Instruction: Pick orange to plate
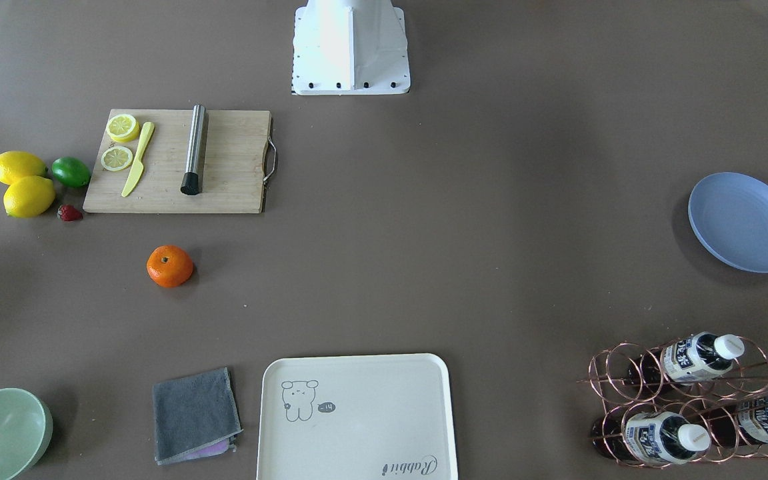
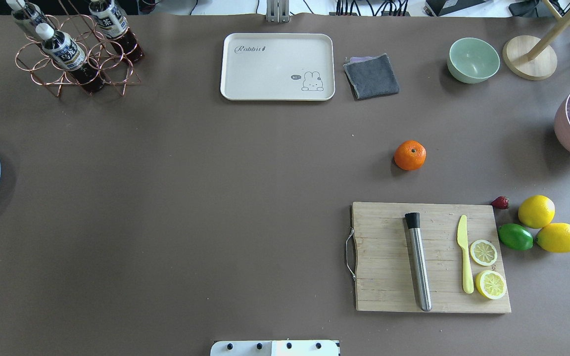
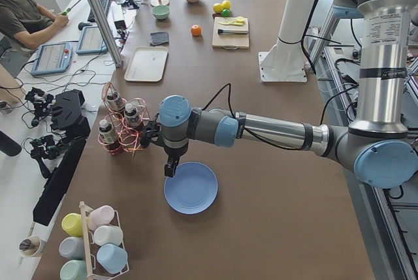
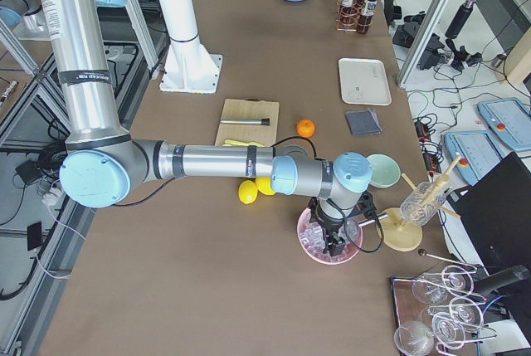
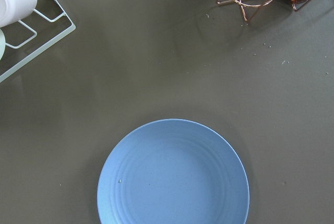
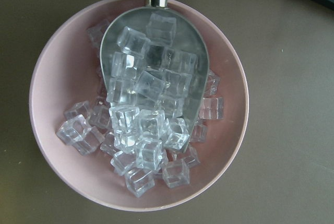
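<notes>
From the front, the orange (image 1: 170, 266) is bright and round with its dark stem dot up, on bare table at 6 o'clock of the board (image 1: 177, 161); the plate (image 1: 745, 221) lies well apart near the 3 o'clock edge. Overhead, open table runs between them, and the 9 o'clock edge cuts the plate. In the side views the left gripper (image 3: 169, 170) hangs over the plate's rim and the right gripper (image 4: 335, 244) over an ice bowl (image 4: 309, 242); you cannot tell whether either claw is open or closed.

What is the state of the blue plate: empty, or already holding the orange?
Empty. The plate shows only its bare surface; the orange sits on the table near the cutting board.
</notes>
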`<state>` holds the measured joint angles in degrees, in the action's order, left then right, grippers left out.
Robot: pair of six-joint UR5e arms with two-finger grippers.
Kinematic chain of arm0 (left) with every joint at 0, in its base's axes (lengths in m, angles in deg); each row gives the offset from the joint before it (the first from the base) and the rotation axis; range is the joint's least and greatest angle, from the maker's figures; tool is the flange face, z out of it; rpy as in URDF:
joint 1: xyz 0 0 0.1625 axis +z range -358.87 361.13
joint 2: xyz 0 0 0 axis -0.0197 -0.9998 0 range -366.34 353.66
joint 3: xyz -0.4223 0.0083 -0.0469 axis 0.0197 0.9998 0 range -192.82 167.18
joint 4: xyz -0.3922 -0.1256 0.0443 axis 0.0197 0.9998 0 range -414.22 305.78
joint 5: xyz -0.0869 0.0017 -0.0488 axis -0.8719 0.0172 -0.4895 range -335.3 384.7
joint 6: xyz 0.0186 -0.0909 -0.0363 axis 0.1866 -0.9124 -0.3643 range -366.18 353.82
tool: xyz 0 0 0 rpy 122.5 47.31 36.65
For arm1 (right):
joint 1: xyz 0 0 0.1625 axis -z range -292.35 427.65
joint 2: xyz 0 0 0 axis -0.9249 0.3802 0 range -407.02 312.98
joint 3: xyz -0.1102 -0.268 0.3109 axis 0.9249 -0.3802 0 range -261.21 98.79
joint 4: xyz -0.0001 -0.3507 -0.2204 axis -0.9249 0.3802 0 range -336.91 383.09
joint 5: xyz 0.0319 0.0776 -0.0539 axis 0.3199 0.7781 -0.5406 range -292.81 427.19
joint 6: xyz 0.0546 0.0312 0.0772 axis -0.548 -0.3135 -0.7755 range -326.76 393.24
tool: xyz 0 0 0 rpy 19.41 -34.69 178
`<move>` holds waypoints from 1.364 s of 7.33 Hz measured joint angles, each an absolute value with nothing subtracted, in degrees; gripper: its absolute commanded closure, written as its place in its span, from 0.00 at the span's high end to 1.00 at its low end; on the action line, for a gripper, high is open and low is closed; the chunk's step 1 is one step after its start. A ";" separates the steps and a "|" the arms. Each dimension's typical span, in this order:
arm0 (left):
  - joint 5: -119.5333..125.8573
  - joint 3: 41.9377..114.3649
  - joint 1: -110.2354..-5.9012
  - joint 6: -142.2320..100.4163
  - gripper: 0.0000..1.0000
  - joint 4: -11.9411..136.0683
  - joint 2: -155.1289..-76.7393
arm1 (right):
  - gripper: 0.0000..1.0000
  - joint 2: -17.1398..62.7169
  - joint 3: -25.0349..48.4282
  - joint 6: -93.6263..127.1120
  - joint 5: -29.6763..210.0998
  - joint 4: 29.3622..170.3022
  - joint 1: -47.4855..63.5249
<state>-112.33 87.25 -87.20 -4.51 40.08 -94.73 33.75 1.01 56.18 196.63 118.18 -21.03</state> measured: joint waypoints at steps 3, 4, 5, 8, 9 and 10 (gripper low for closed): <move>-113.01 87.94 -87.02 -4.61 0.98 40.27 -93.98 | 1.00 33.84 1.31 56.18 196.73 118.18 -21.03; -113.06 87.88 -86.92 -4.59 0.98 40.39 -93.56 | 1.00 33.84 1.37 56.20 196.74 118.18 -21.03; -113.05 87.75 -86.85 -4.64 0.98 40.50 -93.27 | 1.00 33.84 1.38 56.22 196.76 118.18 -21.03; -113.09 87.79 -86.78 -4.67 0.98 40.76 -92.99 | 1.00 33.87 1.13 56.19 196.82 118.18 -20.97; -113.06 87.85 -86.81 -4.63 0.98 40.77 -92.95 | 1.00 33.85 1.09 56.19 196.83 118.18 -20.96; -113.02 87.87 -86.82 -4.59 0.98 40.74 -92.93 | 1.00 33.86 1.21 56.18 196.83 118.18 -20.95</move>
